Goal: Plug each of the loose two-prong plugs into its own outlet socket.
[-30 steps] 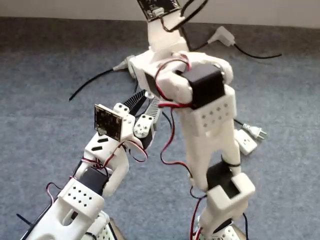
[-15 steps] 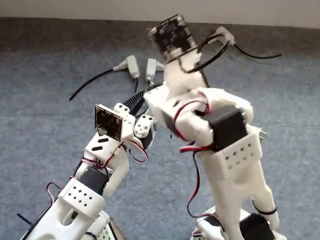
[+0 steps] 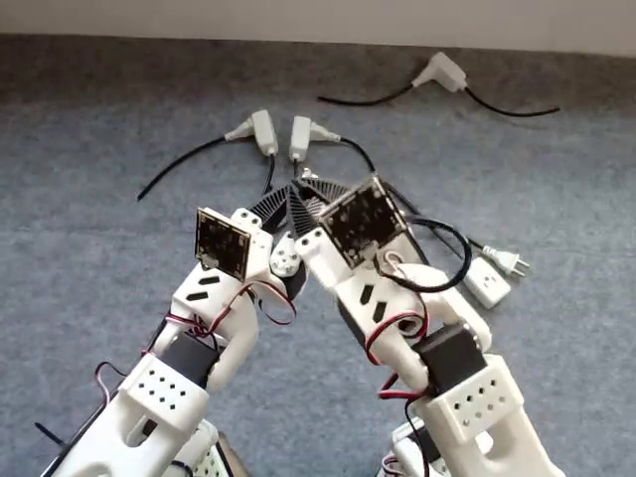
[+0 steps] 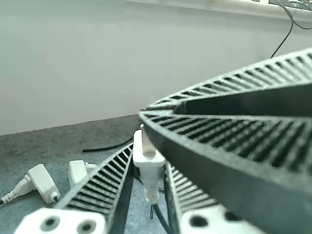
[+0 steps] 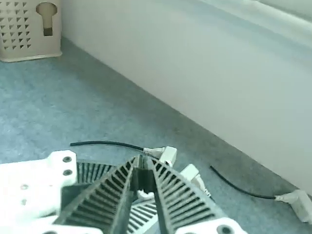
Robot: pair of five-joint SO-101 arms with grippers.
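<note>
The left gripper [image 4: 149,170] pinches a white plug [image 4: 145,157]. The right gripper [image 5: 142,168] is just beside it, but I can't tell if it holds anything.

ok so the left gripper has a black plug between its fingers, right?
Not black: the plug in the left gripper is white, sitting between its fingers. The left wrist view shows it.
</note>
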